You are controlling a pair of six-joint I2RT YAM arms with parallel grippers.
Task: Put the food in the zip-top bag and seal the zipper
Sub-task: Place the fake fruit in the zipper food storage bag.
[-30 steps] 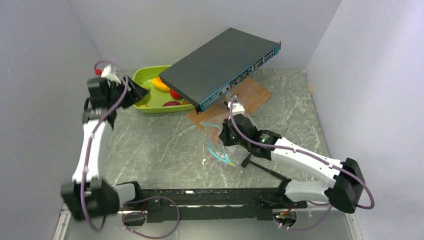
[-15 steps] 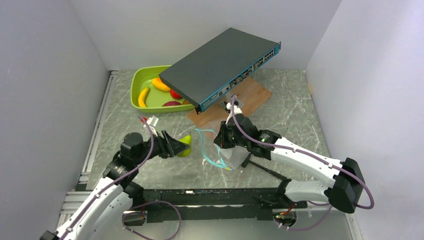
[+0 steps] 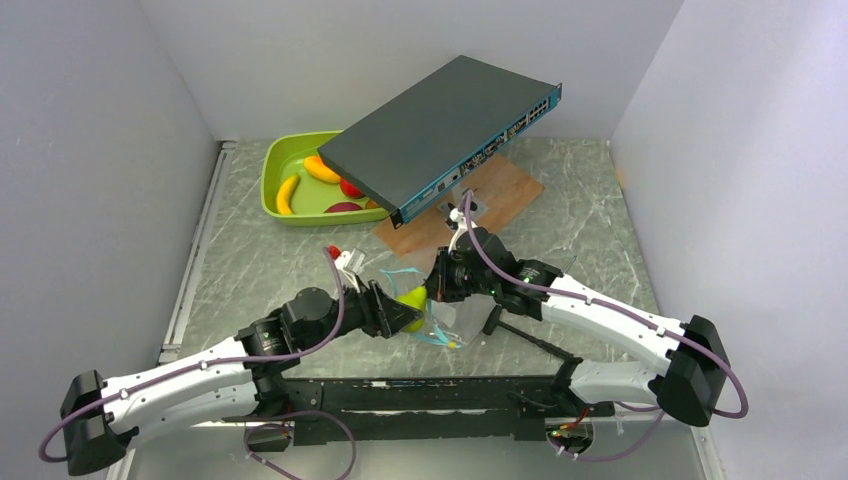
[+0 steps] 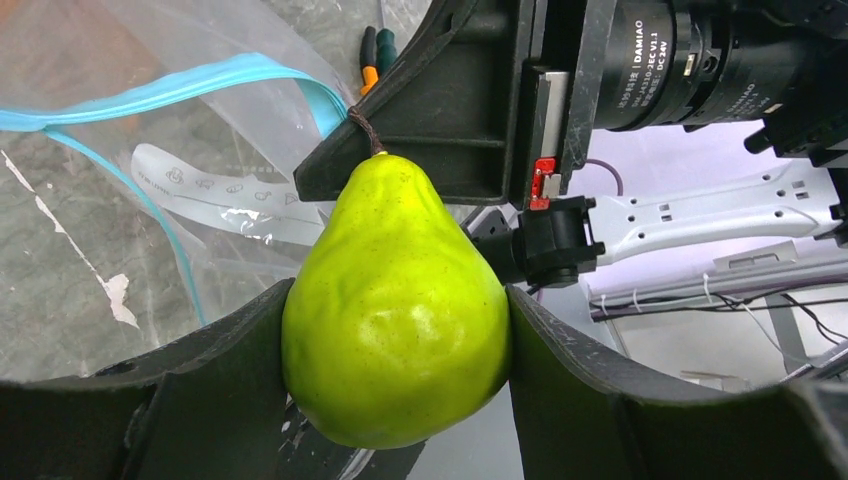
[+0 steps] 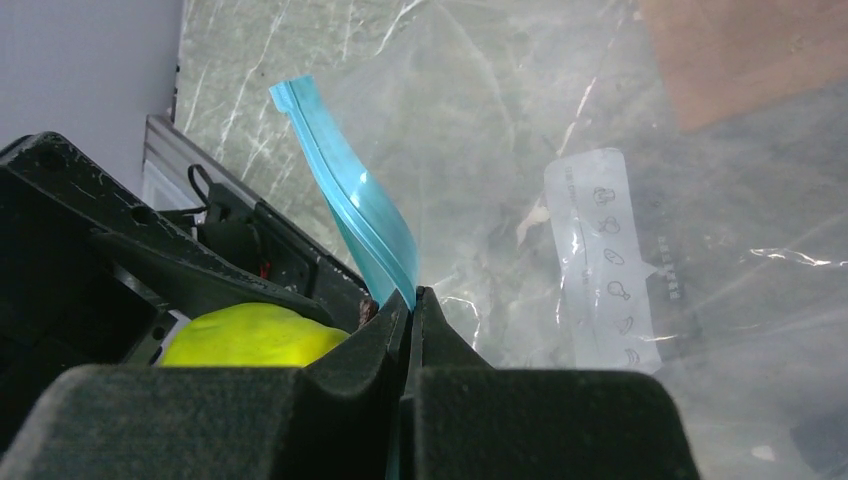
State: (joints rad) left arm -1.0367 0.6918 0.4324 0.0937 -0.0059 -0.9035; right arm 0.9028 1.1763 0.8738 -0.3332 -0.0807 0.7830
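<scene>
My left gripper (image 4: pixel 397 330) is shut on a piece of the food, a glossy green pear (image 4: pixel 395 310), with a finger pressed on each side. It holds the pear (image 3: pixel 412 298) at the mouth of the clear zip-top bag (image 3: pixel 458 320), close to the right gripper. My right gripper (image 5: pixel 412 295) is shut on the teal zipper (image 5: pixel 350 200) and holds that edge up off the table. The zipper (image 4: pixel 180 85) curves open behind and to the right of the pear. More food, two yellow bananas (image 3: pixel 288 193) and dark-red pieces (image 3: pixel 345 206), lies in the lime-green tray (image 3: pixel 275 160).
A dark network switch (image 3: pixel 445 135) leans over the tray's right end and a wooden board (image 3: pixel 505 195) at the back. Grey walls close in on three sides. The arms' base rail (image 3: pixel 420 405) runs along the near edge.
My left arm swung from the tray down and right to the bag's mouth, with the pear in its gripper. The right gripper stayed shut on the zipper and shifted slightly left.
</scene>
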